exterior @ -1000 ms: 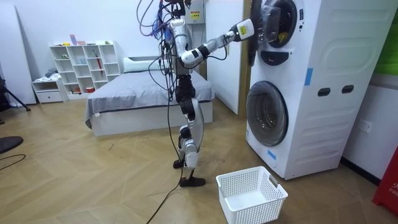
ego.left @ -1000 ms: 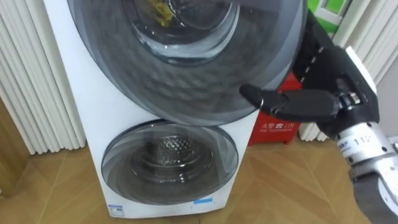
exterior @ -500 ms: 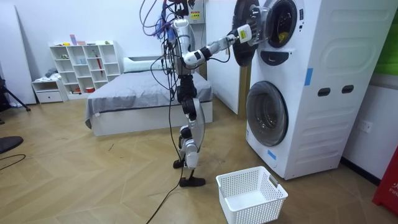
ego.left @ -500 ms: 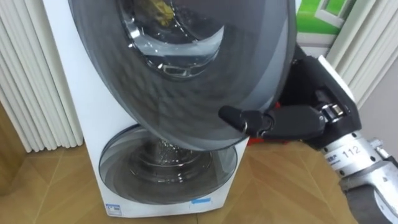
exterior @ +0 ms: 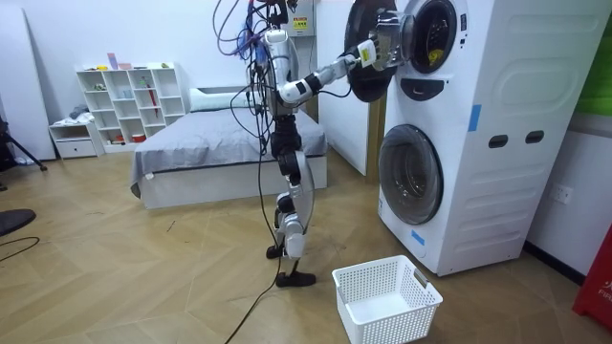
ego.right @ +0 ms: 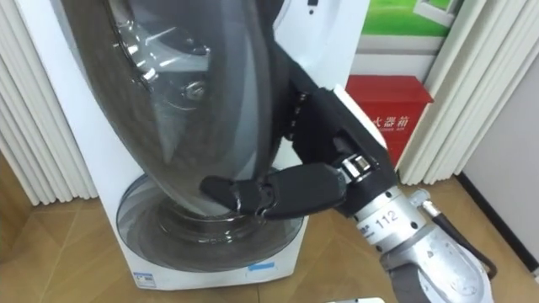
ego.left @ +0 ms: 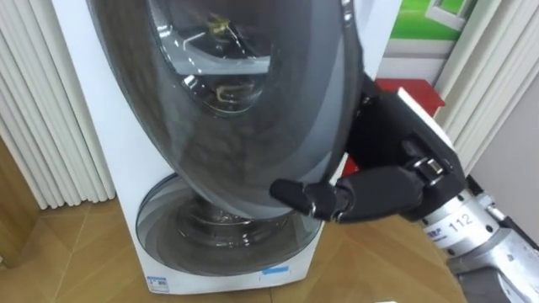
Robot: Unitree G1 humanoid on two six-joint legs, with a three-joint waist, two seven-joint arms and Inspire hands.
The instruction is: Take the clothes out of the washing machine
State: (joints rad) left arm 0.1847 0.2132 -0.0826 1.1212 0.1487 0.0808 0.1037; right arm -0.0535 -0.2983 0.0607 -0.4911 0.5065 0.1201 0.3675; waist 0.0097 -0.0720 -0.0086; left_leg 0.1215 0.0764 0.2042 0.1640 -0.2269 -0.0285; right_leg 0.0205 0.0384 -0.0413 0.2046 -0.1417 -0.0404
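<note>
Right hand (ego.left: 392,187) is recorded at the rim of the upper door (ego.left: 244,109). The rim sits loosely between one digit laid across the outer glass and the palm behind it. The remaining fingers are hidden by the door.

Clothes (exterior: 432,59) are noted as a yellowish patch low in the upper drum of the stacked washing machine (exterior: 507,143), apart from the hand. The upper door stands part open, swung out toward the robot, so the drum mouth is not yet fully cleared.

Handling, judged: the load is expected to be soft and limp, light if dry, heavier and clinging if damp. A bunched fold near the middle of the patch is judged the best hold, with fingers curled well round it. A trailing end could catch on the drum lip.

Not resolved: the number of pieces, whether they are tangled, and whether they are wet. In the eye views the drum interior is seen only through the tinted glass and is cut off at the top.

The lower door (ego.left: 227,227) is shut. A white laundry basket (exterior: 387,298) is set on the floor before it, near the robot's feet.
</note>
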